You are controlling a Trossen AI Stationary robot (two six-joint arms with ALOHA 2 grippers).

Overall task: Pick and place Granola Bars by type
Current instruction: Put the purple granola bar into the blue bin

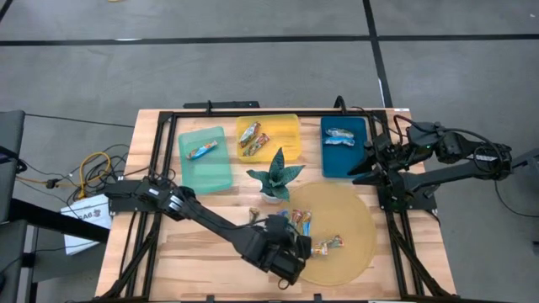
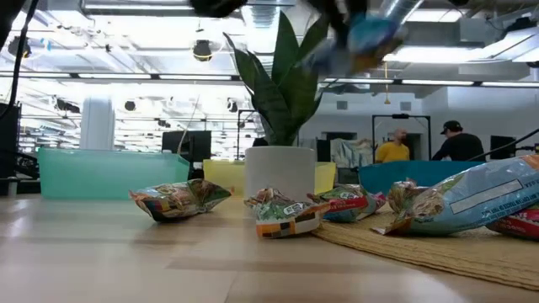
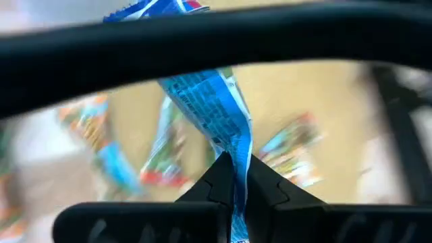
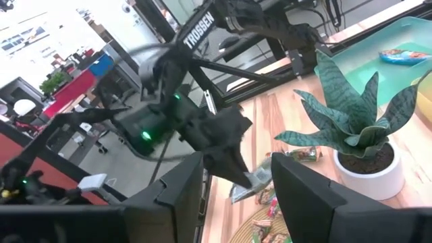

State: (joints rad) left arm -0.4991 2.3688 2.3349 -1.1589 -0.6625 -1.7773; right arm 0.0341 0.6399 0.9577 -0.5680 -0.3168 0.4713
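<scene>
A blue-wrapped granola bar (image 3: pixel 206 111) is hanging pinched by one end in the left gripper (image 3: pixel 235 181), whose fingers are pressing together on the wrapper so the rest dangles free above the round woven mat (image 1: pixel 354 252). Holding it by the crimped end probably keeps the bar clear of its neighbours while it is being carried. Several unsorted bars (image 1: pixel 330 245) are lying on the mat and on the wood just beside it, near the potted plant (image 1: pixel 274 178). Beyond the plant, three trays are sitting in a row: a teal tray (image 1: pixel 221 177) with one bar, a yellow tray (image 1: pixel 290 126) with multicoloured bars, and a blue tray (image 1: pixel 360 164) with blue bars, which looks like the held bar's likely destination. The right gripper (image 1: pixel 364 165) is waiting with fingers apart beside the blue tray. The wooden table (image 1: pixel 168 261) is standing in an open workshop, with two people far behind it.
</scene>
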